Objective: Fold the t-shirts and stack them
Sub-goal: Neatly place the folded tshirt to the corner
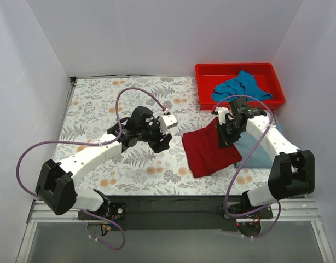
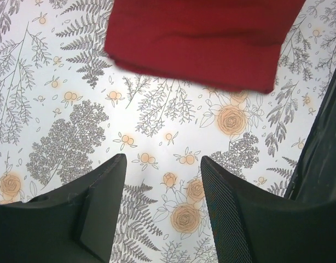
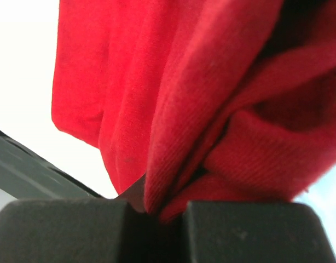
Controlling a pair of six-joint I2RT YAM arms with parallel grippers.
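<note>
The dark red t-shirt [image 1: 207, 150] lies folded on the flowered table, right of centre. It also shows in the left wrist view [image 2: 201, 38]. My right gripper [image 1: 227, 136] is shut on a bunched edge of the dark red t-shirt [image 3: 212, 109], lifting it over the shirt's right side. The muted grey-blue t-shirt [image 1: 254, 153] lies partly under the red one and the right arm. The teal-blue t-shirt [image 1: 242, 87] lies crumpled in the red bin [image 1: 206, 71]. My left gripper [image 1: 163, 141] is open and empty, just left of the red t-shirt, above the table [image 2: 162, 164].
The red plastic bin stands at the back right corner. White walls [image 1: 31, 82] enclose the table on three sides. The flowered tablecloth [image 1: 102, 104] covers the table top. A black strip [image 1: 168, 205] runs along the near edge by the arm bases.
</note>
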